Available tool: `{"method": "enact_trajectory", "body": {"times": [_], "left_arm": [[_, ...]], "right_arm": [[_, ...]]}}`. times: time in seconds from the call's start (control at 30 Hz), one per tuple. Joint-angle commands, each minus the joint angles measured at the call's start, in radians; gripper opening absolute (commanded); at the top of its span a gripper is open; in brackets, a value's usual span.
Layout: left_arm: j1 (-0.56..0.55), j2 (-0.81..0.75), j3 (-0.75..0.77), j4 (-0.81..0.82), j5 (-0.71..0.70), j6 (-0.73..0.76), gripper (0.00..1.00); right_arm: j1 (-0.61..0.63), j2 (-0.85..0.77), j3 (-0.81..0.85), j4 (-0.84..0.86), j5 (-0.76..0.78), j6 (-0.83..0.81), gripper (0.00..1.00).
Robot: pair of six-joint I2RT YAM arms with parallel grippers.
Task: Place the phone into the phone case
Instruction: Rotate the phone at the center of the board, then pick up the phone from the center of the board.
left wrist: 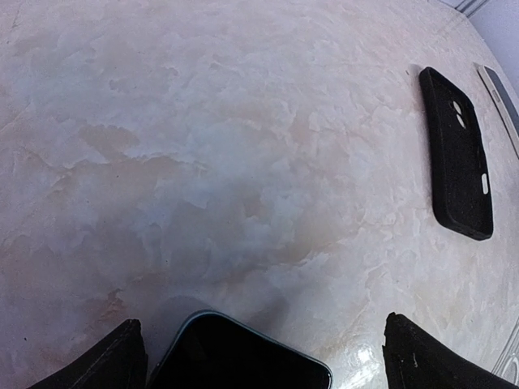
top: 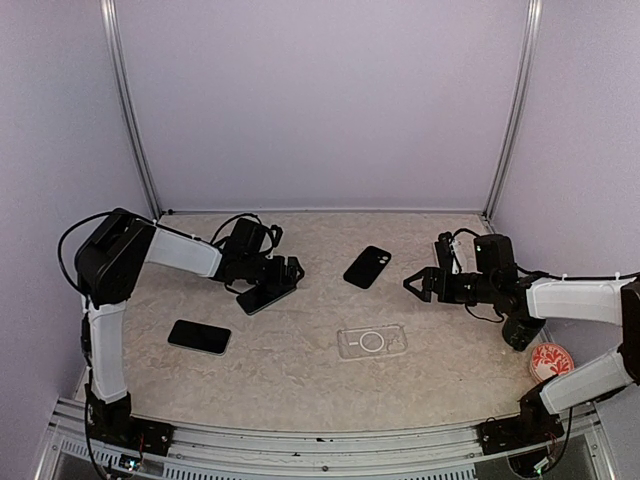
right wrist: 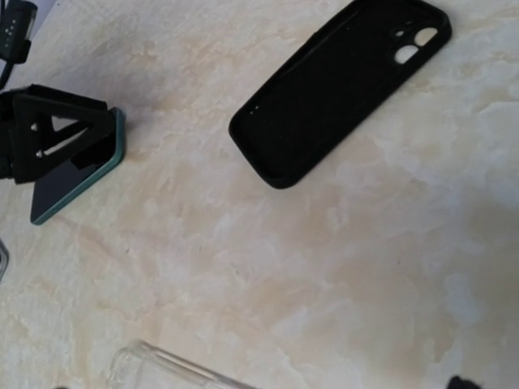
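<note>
Presently, left gripper (top: 289,276): spread over black teal-edged phone (top: 262,298)
Right gripper (top: 415,286): spread, empty
Phone case (top: 372,341): pale translucent rounded shell on marbled desk (top: 290,380)

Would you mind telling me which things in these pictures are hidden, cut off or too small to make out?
The phone at the left hand: in the top view, that hand covers one end; in the left wrist view, the bottom edge cuts it off.
The clear case: in the right wrist view, only a corner shows at the bottom edge.
The red-and-white disc: in the top view, too small to identify.
</note>
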Motion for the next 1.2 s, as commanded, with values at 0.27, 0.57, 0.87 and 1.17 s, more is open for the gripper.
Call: {"method": "enact_trajectory", "body": {"times": [0.27, 0.57, 0.87, 1.17], "left_arm": [[-0.009, -0.147, -0.086, -0.109, -0.071, 0.323, 0.99], [-0.023, -0.215, -0.174, -0.151, -0.01, 0.507, 0.99], [-0.012, -0.181, -0.125, -0.218, -0.064, 0.565, 0.99], [0.021, -0.131, -0.08, -0.26, -0.056, 0.577, 0.99]], "right_arm": [[-0.005, -0.016, 0.003, 0.017, 0.003, -0.013, 0.99], [-0.005, -0.004, 0.008, 0.011, -0.015, -0.007, 0.99], [0.0, -0.004, 0.005, 0.008, -0.018, 0.004, 1.0], [0.016, 0.017, 0.022, 0.004, -0.019, 0.006, 1.0]]}}
